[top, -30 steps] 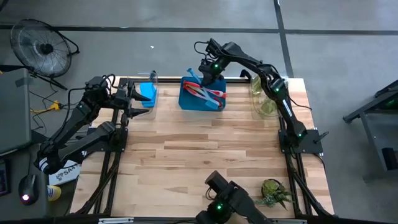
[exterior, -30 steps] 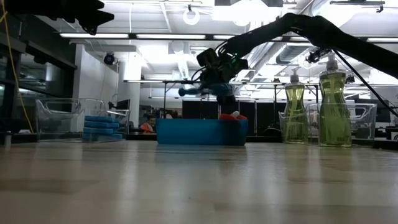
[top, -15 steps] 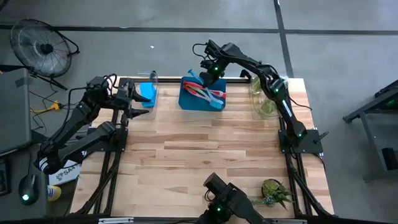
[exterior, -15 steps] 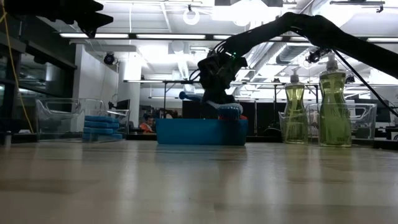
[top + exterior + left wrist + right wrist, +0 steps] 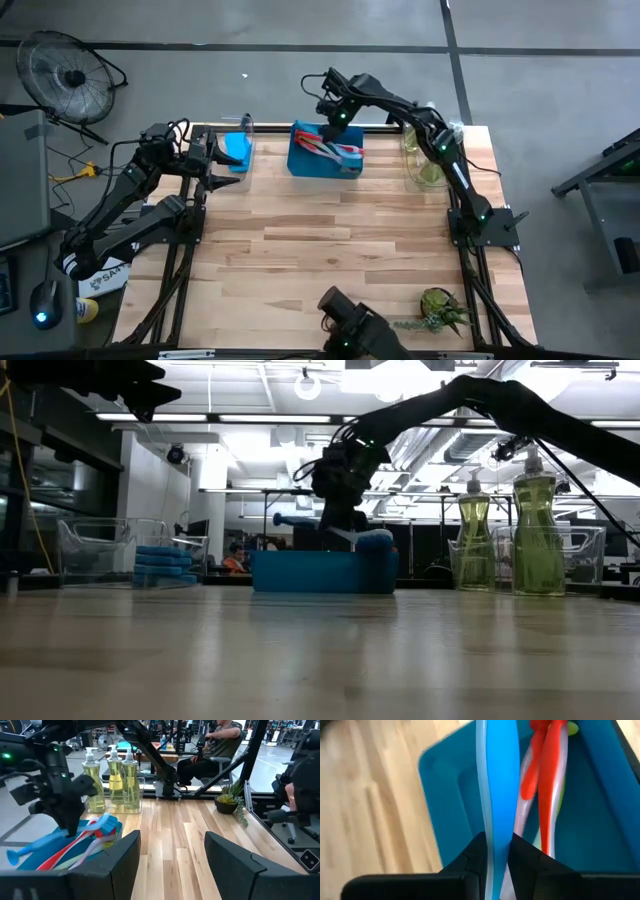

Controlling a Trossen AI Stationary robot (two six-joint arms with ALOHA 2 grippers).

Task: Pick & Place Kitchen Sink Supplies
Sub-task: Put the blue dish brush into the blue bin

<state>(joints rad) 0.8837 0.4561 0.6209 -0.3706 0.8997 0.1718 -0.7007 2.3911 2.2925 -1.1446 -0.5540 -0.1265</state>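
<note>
Plainly the right gripper (image 5: 494,851), clamped on the long blue plastic dish brush (image 5: 495,785), holds it lengthwise above the blue rectangular tray (image 5: 445,795), while the left gripper (image 5: 170,855) waits open near the table's left edge.

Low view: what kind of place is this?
Likely a robotics lab or workshop: open ceiling with strip lights, more frame rigs behind, and a person seated beyond the wooden table.

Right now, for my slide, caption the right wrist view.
Right pincer shut on the long blue plastic dish brush handle above the blue rectangular tray holding red brushes.
</note>
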